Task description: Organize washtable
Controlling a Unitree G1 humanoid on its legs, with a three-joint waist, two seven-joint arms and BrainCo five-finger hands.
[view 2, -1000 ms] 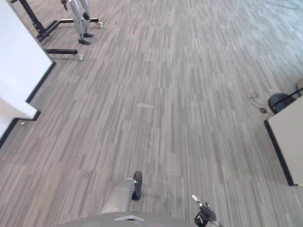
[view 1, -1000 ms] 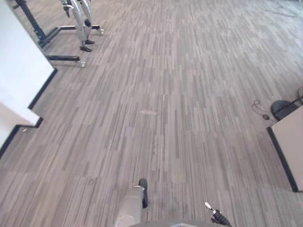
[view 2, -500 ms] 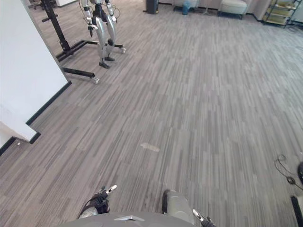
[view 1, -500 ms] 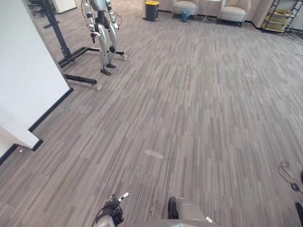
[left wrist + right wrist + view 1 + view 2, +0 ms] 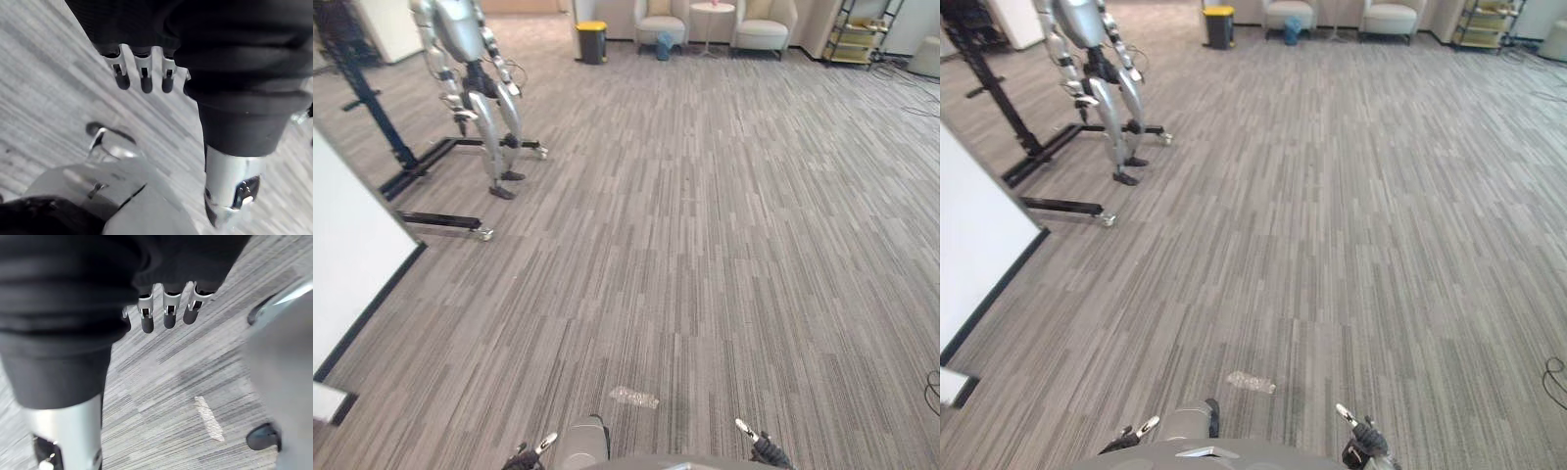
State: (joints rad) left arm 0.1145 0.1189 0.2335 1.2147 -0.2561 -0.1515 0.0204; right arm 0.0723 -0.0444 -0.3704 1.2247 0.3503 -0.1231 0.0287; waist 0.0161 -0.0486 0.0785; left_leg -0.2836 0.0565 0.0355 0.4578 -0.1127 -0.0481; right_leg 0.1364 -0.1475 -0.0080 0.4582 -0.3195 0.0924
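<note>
No washtable or item from it is in sight; grey striped floor (image 5: 705, 255) spreads out ahead. My left hand (image 5: 530, 452) hangs low at the bottom edge, and its wrist view has relaxed fingers (image 5: 142, 81) and thumb (image 5: 230, 191) holding nothing. My right hand (image 5: 759, 447) hangs at the bottom right, its fingers (image 5: 166, 313) likewise loose and empty over the floor.
Another humanoid robot (image 5: 470, 69) hangs on a black wheeled stand (image 5: 431, 220) at the far left. A white partition (image 5: 347, 264) runs along the left. A yellow bin (image 5: 591, 39), armchairs (image 5: 759, 24) and a shelf (image 5: 857, 24) line the far end. A pale scrap (image 5: 634, 397) lies on the floor close ahead.
The whole picture has shifted, so the camera has moved: the far chairs and bin have come into view and the floor scrap now lies nearer. Both hands stay low and empty.
</note>
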